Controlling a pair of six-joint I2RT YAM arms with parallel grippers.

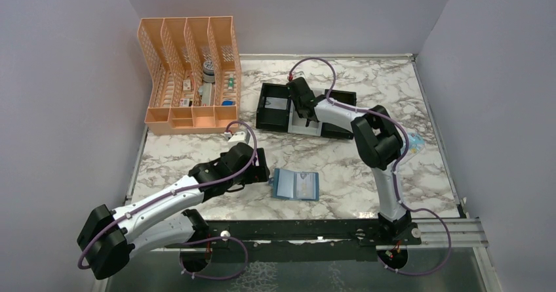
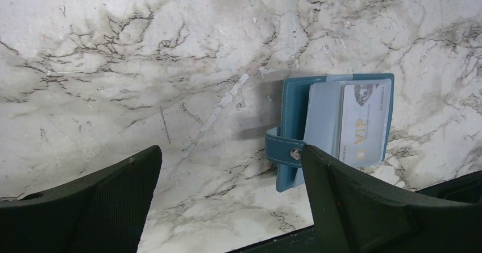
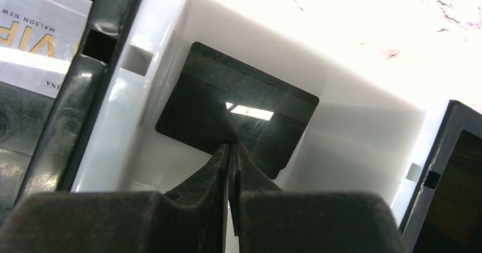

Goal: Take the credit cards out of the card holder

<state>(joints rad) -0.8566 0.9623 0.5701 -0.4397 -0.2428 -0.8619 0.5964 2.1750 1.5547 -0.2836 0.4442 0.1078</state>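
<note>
Seemingly leaving the thin black card (image 3: 193, 88) in the white bay of the black-and-white plastic tray (image 1: 341, 98), right pincer (image 3: 229, 146) shut and empty, then needing to bring the wide-open, empty left pincer (image 2: 230, 156) onto the silver-grey card (image 2: 364, 122) pocketed in the teal-blue bifold card holder (image 2: 293, 111) by the surface's near edge.

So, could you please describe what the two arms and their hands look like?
Both the left arm and right arm have white links, bulky black joints and a lilac cable looping alongside. The left hand and right hand are black, with two broad fingers tapering to tips; no markings are visible.
</note>
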